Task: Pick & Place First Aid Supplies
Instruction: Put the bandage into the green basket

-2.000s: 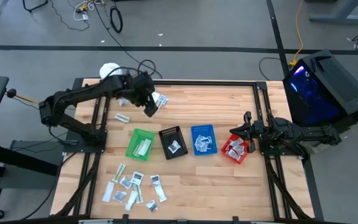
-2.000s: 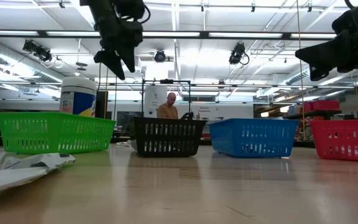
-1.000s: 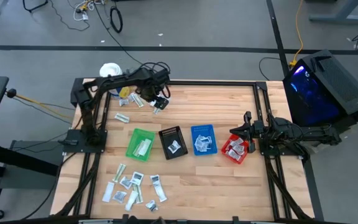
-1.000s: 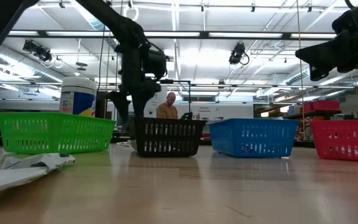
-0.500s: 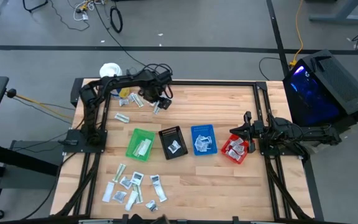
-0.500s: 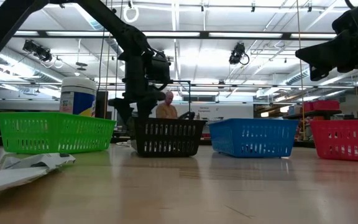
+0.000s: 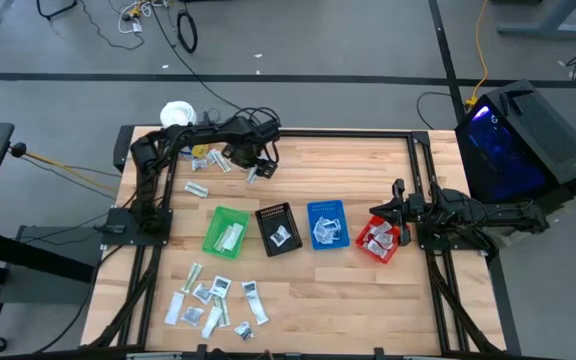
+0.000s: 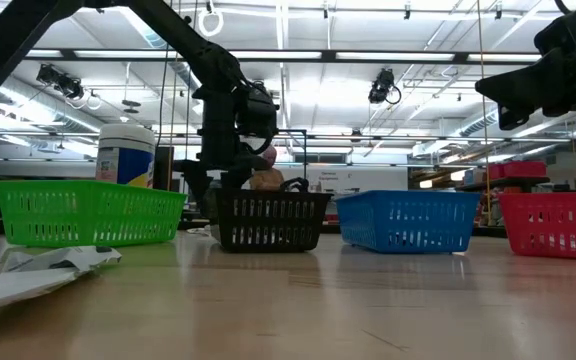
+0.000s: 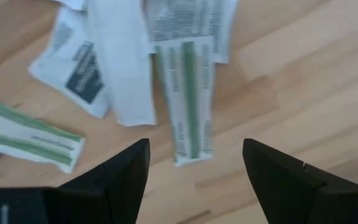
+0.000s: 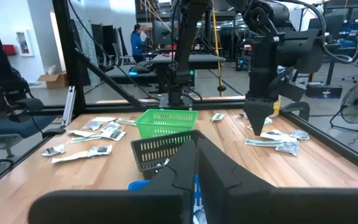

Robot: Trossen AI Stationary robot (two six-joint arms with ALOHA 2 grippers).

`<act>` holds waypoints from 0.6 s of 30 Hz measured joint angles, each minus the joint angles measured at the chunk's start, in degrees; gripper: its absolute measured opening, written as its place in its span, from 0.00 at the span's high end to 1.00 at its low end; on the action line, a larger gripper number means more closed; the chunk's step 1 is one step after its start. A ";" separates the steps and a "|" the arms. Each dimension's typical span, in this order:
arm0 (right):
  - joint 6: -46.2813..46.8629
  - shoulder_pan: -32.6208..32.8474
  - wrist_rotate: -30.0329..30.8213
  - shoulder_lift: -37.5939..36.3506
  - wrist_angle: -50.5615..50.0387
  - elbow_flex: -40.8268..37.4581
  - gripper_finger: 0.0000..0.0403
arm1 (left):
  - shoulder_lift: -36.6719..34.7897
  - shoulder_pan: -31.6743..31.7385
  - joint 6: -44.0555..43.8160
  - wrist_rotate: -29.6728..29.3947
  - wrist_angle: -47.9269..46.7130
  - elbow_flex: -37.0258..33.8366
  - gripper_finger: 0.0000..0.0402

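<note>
Several first aid supplies lie flat on the table's far left part: a green-striped strip packet point(image 9: 189, 106), a white sachet with dark print point(image 9: 79, 71), a plain white packet point(image 9: 122, 68) and another green-striped strip point(image 9: 27, 140). My left gripper point(image 9: 194, 165) point(image 7: 252, 164) hangs open just above them, pointing down, its fingers to either side of the first strip's near end without touching it. More packets lie in a pile point(image 7: 213, 303) near the front edge. My right gripper point(image 7: 395, 207) waits shut, level, above the red bin point(image 7: 379, 242).
Four small bins stand in a row across the table's middle: green point(image 7: 226, 231), black point(image 7: 278, 228), blue point(image 7: 327, 224) and red, each with packets inside. A white tub point(image 7: 176, 112) stands at the far left corner. Bare wood lies right of the left gripper.
My left gripper has sunk a long way toward the packets on the table's far left part and has rolled slightly about its pointing line. It has stayed open.
</note>
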 joint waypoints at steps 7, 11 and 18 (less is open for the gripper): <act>0.00 0.00 0.00 0.00 -0.02 0.00 0.94 | 0.00 -0.29 -2.10 -1.89 0.42 -0.11 0.34; -0.01 0.01 0.00 0.00 -0.02 0.00 0.94 | 1.19 -0.28 -2.32 -1.62 0.50 -0.17 0.34; 0.00 0.02 0.00 0.00 -0.02 0.00 0.94 | 2.99 -0.22 -2.32 -2.41 2.48 -0.15 0.34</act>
